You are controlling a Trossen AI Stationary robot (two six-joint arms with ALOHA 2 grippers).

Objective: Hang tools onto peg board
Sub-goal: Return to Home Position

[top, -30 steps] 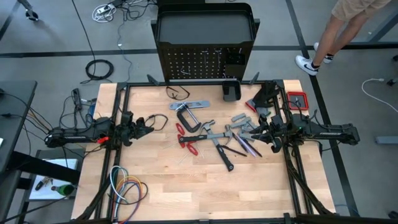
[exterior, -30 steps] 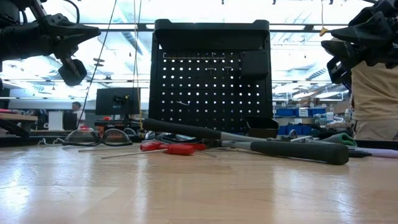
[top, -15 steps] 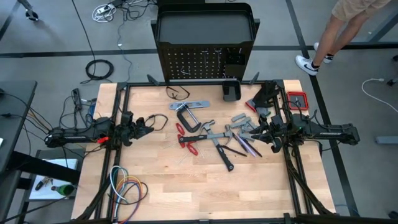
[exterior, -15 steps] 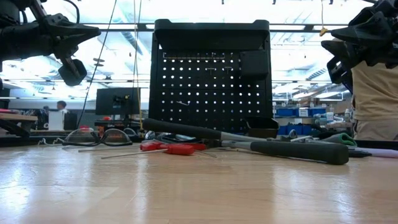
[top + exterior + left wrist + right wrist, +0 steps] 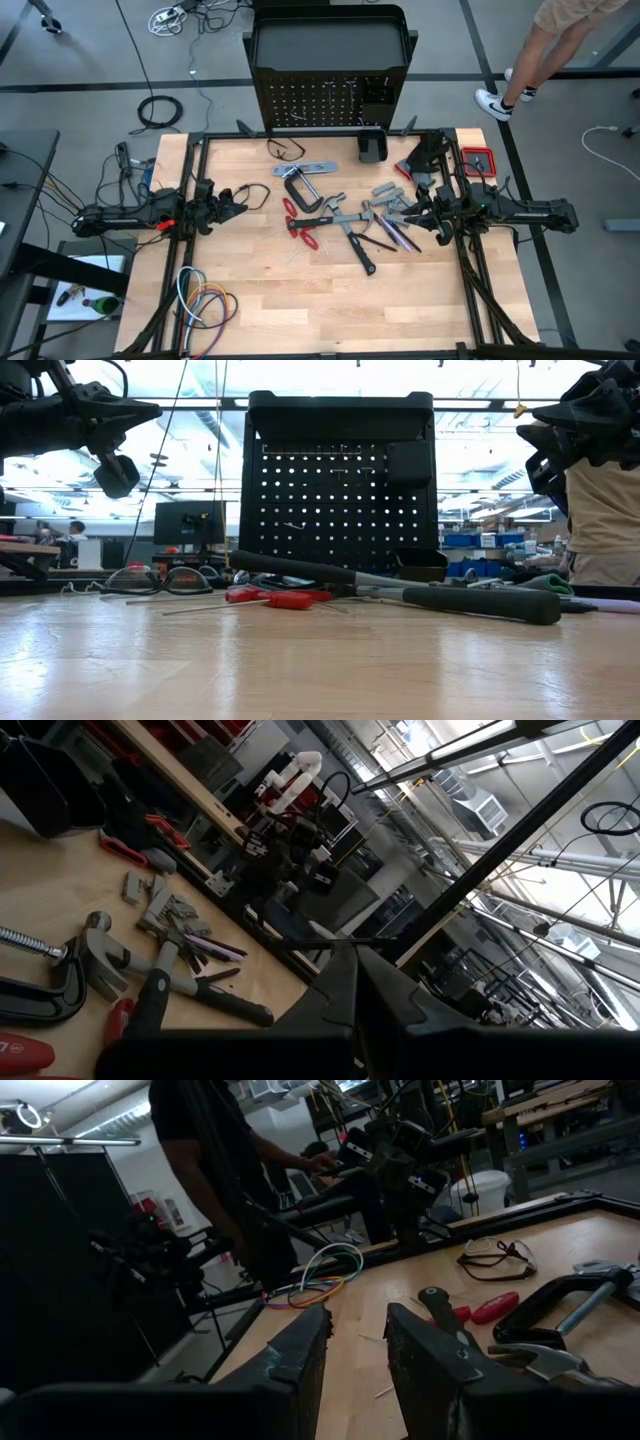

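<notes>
Left gripper (image 5: 243, 197) is hovering over the table's (image 5: 260, 300) left side, fingers (image 5: 330, 995) pressing together, gripping nothing. Right gripper (image 5: 408, 212) is hovering at the right side beside the grey blocks (image 5: 385, 193), fingers (image 5: 300, 1350) sitting narrowly apart, gripping nothing. C-clamp (image 5: 300, 187), silver level (image 5: 318, 168), hammer (image 5: 352, 238) and red-handled hex keys (image 5: 298, 224) are lying mid-table. Peg board (image 5: 330, 100) is standing upright at the far edge.

Pale wood table (image 5: 300, 300), smooth, with a soft sheen down low. At its twelve o'clock, the peg board (image 5: 340, 500): matt black metal. Mid-table, a hammer (image 5: 480, 603), bright steel head, dull black rubbery grip. At its nine o'clock, hex keys with handles (image 5: 285, 600) in glossy red plastic; at eleven, a matt black clamp (image 5: 45, 1005) with a shiny steel screw.
</notes>
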